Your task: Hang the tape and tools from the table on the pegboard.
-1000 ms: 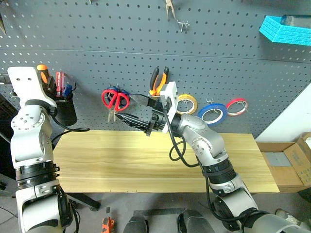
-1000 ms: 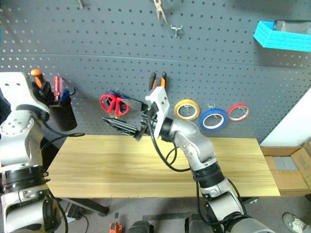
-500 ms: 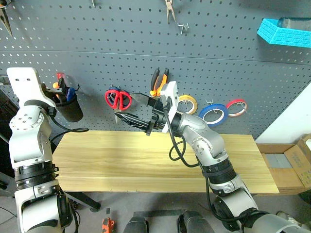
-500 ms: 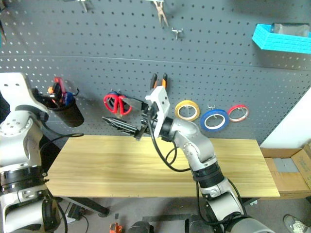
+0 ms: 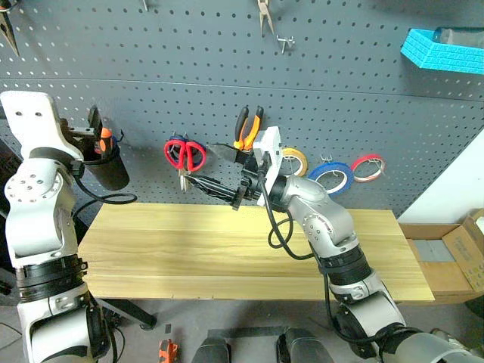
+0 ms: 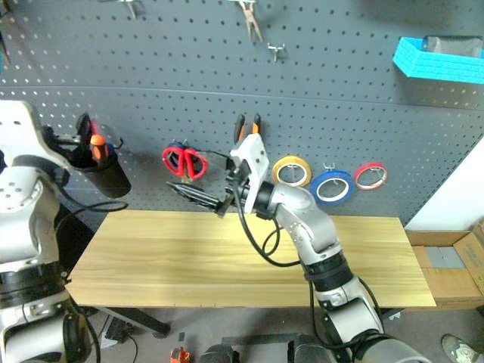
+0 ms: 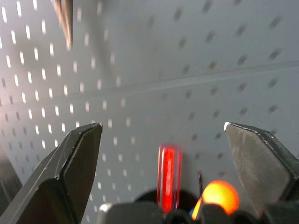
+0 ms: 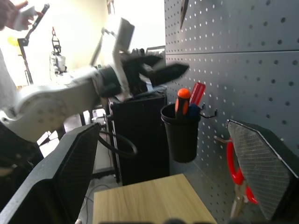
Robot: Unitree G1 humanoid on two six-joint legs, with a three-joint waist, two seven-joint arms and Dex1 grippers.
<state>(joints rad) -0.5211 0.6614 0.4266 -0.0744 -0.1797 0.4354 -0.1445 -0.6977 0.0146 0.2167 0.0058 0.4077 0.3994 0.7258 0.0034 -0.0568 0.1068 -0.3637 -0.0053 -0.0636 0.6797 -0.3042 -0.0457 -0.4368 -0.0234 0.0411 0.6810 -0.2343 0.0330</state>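
Left hand point(image 5: 96, 125) just let go: screwdriver point(image 5: 107, 140) now in the cup point(image 5: 107, 168).

We see the left hand released, jaws wide, lifted a little above the black cup on the pegboard point(image 5: 227, 60) since a second ago. In the cup: the orange-handled screwdriver plus a red-handled tool point(image 7: 167, 176). Right of the cup hang red scissors point(image 5: 184, 155), pliers point(image 5: 247, 127), then blue tape point(image 5: 330, 177). Right hand point(image 5: 215, 188) spread, empty, beside the scissors. Tabletop point(image 5: 227, 249) bare; we judge the task about done.
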